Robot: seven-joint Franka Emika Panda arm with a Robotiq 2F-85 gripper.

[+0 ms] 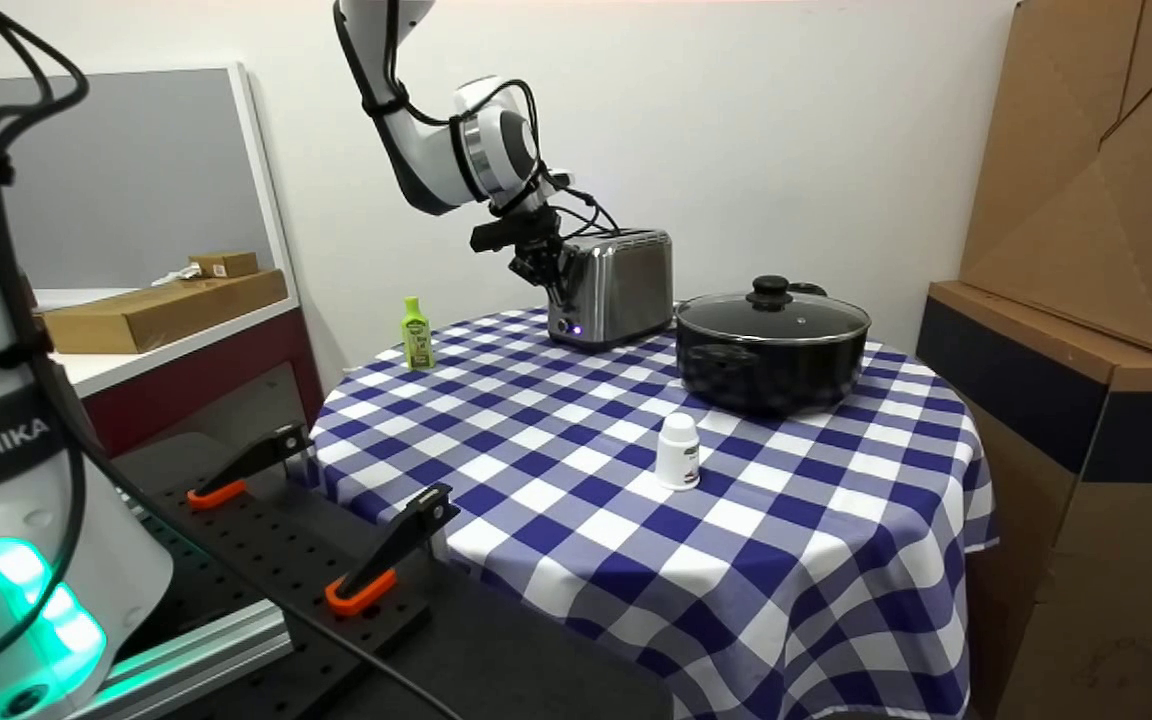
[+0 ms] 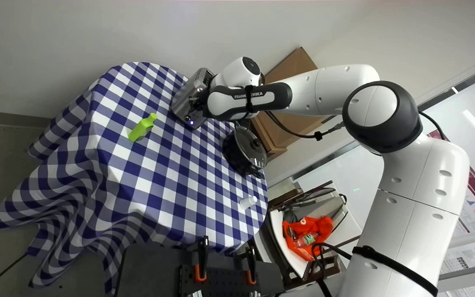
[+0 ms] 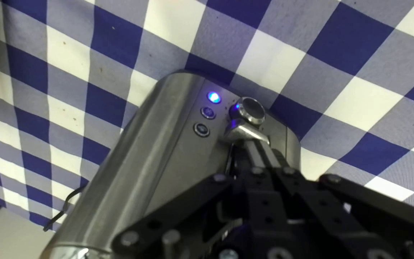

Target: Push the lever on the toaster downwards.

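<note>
In an exterior view, the toaster point(image 1: 626, 285) is stood upright toward twelve o'clock on the blue-and-white checked tablecloth point(image 1: 536, 440), and the arm point(image 1: 436, 165) is extended down to it from between ten and eleven. A black lidded pot point(image 1: 774, 370) is set near the toaster at four o'clock; a white bottle point(image 1: 678, 460) is placed well apart from the toaster, between five and six, and a green bottle point(image 1: 417, 340), also well apart, between eight and nine.

In the wrist view, the toaster's narrow end face point(image 3: 194, 154) is shown, and on it the lever point(image 3: 243, 132). The gripper point(image 3: 262, 154) is seen reaching in from five to six o'clock, its fingers point(image 3: 253, 154) drawn together. The lever is found just at eleven o'clock from their tips and appears to be touched by them; the exact contact is partly hidden. Just beside the lever, between twelve and one, a round knob point(image 3: 253, 110) is mounted. Three small buttons point(image 3: 208, 113) are lined up between nine and eleven, the uppermost lit blue.
</note>
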